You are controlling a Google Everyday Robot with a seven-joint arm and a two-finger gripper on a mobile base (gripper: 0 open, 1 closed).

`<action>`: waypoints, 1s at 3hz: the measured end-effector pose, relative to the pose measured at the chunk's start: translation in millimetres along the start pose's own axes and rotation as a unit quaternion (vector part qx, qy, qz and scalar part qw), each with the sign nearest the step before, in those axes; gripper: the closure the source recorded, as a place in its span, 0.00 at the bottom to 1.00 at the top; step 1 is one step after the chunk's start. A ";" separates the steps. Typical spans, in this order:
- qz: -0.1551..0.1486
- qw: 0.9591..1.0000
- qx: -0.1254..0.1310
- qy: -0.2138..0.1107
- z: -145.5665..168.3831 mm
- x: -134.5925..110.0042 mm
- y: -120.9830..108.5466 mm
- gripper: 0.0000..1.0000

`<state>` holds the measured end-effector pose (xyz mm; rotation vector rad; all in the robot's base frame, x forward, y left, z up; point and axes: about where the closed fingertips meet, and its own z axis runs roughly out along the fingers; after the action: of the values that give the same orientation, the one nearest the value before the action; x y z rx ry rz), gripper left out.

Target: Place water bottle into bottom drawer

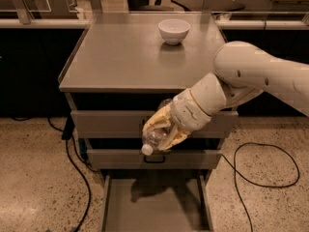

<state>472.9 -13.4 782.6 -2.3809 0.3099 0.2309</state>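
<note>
Currently held: water bottle [153, 135], in the gripper [163, 131], in the air in front of the cabinet, level with the two upper drawer fronts and above the open bottom drawer [145, 211].
Bottle axis: tilted; the long axis runs on a diagonal, cap end down and toward the lower left of the view, base end up and to the right, buried in the gripper.
Cap: white, round, the bottle's lowest point, seen against the middle drawer front [116, 158].
Bottle material: clear crinkled plastic catching light; label band not readable behind the fingers.
Gripper: yellowish-tan fingers [169, 121] clamped around the bottle's body, pressing it from both sides; neck and cap stick out free.
Arm [251, 76]: smooth rounded white shells, reaching in from the right edge and down across the cabinet's front right corner.
Bottom drawer: pulled out; shallow grey metal tray, flat floor, low side walls, the arm's shadow lying on the floor.
Upper drawers: two flat grey fronts, both pushed in; top drawer front [106, 123] partly covered by the gripper.
Cabinet top [120, 57]: flat matte grey sheet.
Bowl [174, 30]: white, round, glossy, at the back right of the top, well apart from the bottle.
Floor [34, 178]: speckled stone; dark cables [263, 170] on either side.
</note>
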 end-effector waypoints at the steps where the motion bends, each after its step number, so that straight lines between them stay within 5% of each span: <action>1: 0.000 1.000 0.000 0.000 0.0 0.0 0.0 1.00; 2: -0.010 1.000 0.013 -0.002 13.3 -14.5 16.0 1.00; 3: -0.011 1.000 0.026 -0.009 49.3 -39.4 56.5 1.00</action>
<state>415.2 -14.2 720.5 -2.3279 0.2788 0.2320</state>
